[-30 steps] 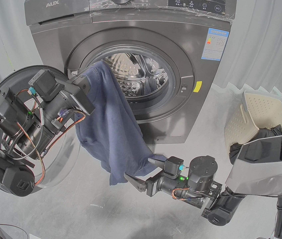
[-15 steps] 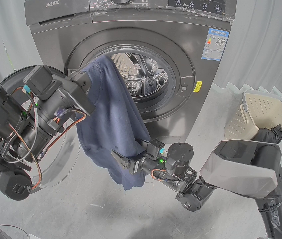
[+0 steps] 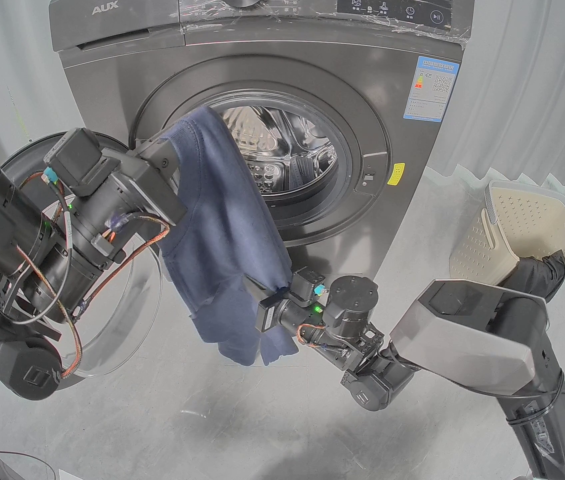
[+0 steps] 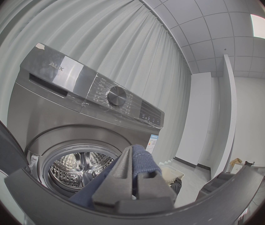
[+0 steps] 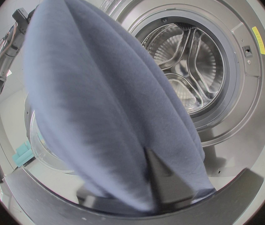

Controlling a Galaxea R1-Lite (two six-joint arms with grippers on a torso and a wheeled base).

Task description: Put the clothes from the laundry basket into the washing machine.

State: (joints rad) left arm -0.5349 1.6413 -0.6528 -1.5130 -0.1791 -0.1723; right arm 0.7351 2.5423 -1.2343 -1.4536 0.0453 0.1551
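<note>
- Blue garment: soft matte knit, hanging in long folds before the washing machine opening, with its top beside the ribbed steel drum.
- Left gripper: pinched on the garment's top.
- Right gripper: buried in the lower folds; its grip cannot be told.
- Laundry basket: cream perforated plastic, with dark cloth spilling out.

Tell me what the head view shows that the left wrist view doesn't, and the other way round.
Head view only: the right gripper pressed into the hanging lower part of the garment.
Left wrist view only: the ceiling with its light panel, and a white wall.
Both: the washer with its open drum, the left gripper shut on the garment's top, and the basket.
</note>
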